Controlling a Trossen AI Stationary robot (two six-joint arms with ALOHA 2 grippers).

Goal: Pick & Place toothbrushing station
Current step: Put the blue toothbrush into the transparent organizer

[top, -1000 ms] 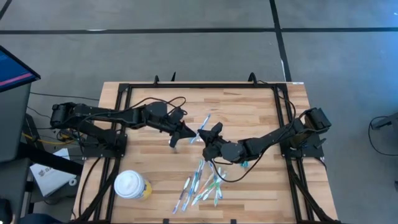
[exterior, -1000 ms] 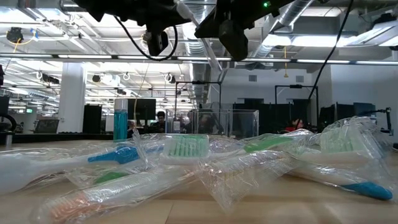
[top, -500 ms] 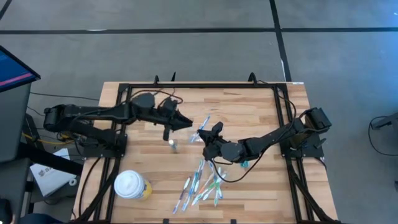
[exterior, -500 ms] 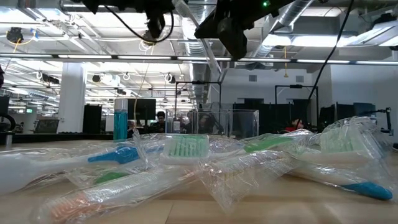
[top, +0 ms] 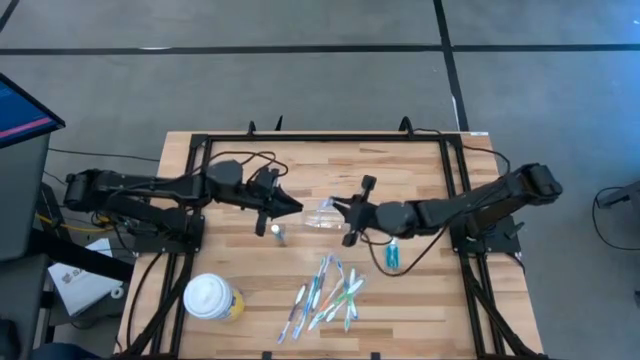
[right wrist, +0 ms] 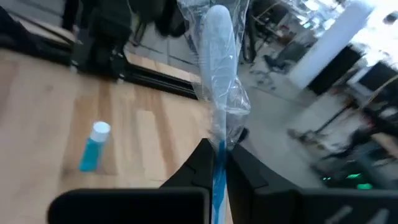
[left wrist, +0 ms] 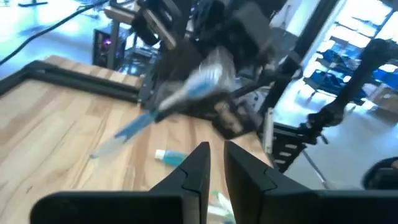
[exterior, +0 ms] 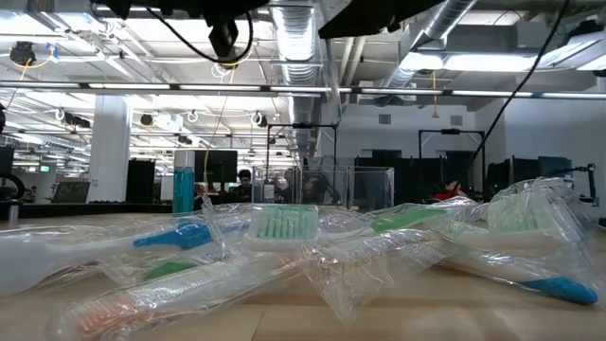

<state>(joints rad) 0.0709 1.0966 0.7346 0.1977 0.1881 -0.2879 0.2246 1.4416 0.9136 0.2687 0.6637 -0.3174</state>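
Clear oblong box (exterior: 333, 187) stands upright, distant.

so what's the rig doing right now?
The right gripper is shut on a wrapped toothbrush, holding it above mid-table. The left gripper faces it from close by, with a narrow gap between its fingers and nothing in them. A pile of wrapped toothbrushes lies near the front edge, a small blue tube on the right and a white-lidded cup at front left.
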